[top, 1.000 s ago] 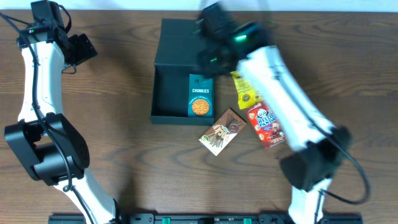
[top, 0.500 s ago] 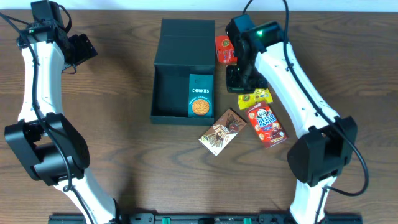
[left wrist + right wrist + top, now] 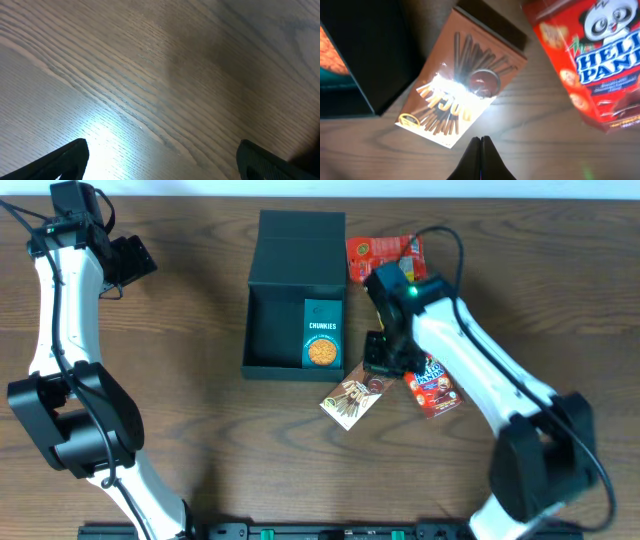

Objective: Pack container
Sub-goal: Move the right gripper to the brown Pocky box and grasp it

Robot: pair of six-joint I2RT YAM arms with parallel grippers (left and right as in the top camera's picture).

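The container (image 3: 270,310), a dark square box with its lid (image 3: 300,230) folded open at the back, sits at table centre; its corner shows in the right wrist view (image 3: 365,50). A teal Chunkies box (image 3: 321,333) lies inside it at the right. My right gripper (image 3: 375,366) is shut and empty, well above the table beside the brown Pocky box (image 3: 348,398), which also shows in the right wrist view (image 3: 462,85) ahead of the closed fingertips (image 3: 480,141). My left gripper (image 3: 130,260) is open and empty at the far left; in the left wrist view (image 3: 160,160) only table shows.
A red Hello Panda box (image 3: 434,385) lies right of the Pocky box, also in the right wrist view (image 3: 590,60). A red snack pack (image 3: 385,253) lies beside the lid. The yellow pack seen earlier is hidden under my right arm.
My right arm has swung from over the container's back edge forward to the Pocky box, covering the yellow pack. The left arm has not moved.
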